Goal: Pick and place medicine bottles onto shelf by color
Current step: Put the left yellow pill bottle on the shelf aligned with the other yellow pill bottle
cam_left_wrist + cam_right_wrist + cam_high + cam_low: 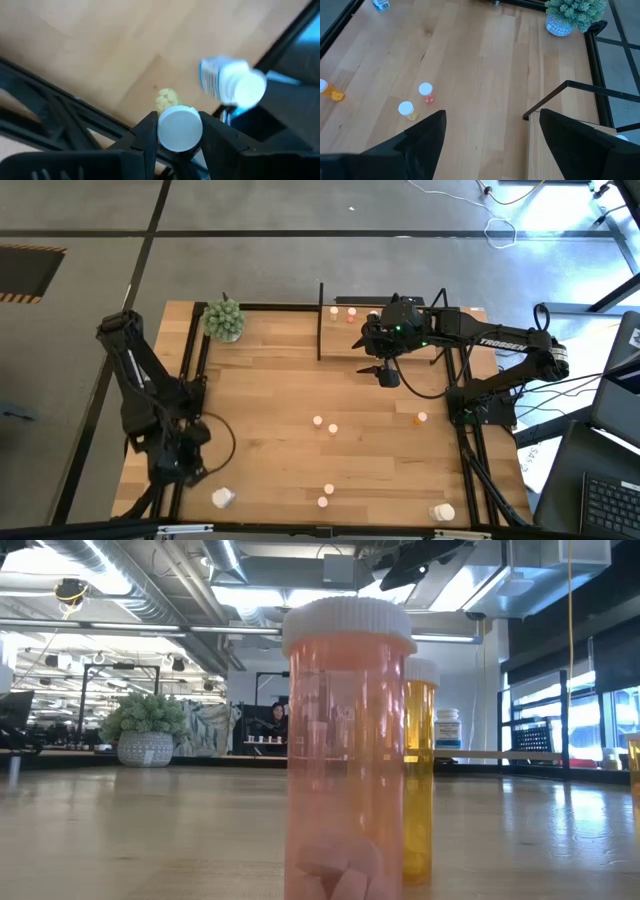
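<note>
Left gripper (180, 145) looks clamped on a white-capped bottle (180, 129), cap toward my wrist camera so its axis runs along the fingers; shelf (400, 330) lies well across the table, where my wide-open right gripper (388, 370) hangs.

Matt light-wood table (280, 410); translucent glossy plastic bottle (348, 755) with ribbed white cap (348, 624)
</note>
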Motion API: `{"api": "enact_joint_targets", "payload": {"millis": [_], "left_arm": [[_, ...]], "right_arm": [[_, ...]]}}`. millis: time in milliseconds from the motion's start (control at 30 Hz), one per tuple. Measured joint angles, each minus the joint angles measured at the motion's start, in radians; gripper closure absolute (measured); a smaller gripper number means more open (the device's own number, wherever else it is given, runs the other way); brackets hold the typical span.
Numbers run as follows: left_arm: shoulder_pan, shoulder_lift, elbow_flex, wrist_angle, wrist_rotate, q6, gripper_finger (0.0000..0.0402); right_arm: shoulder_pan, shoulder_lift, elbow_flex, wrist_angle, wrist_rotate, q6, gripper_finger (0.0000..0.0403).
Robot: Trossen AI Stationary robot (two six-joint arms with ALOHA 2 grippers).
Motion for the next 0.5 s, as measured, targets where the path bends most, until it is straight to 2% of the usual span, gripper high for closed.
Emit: {"api": "enact_joint_targets", "payload": {"millis": [233,500], "left_arm": [[0.203,-0.059,0.103,-0.207,-0.037,0.134,0.0283],[0.513,-0.057,0.252,-0.263,-0.061,0.532,0.0283]], "right_arm": [[0.0,0.0,0.0,0.0,0.0,0.0,0.008],[0.0,0.0,0.0,0.0,0.0,0.0,0.008]]}}
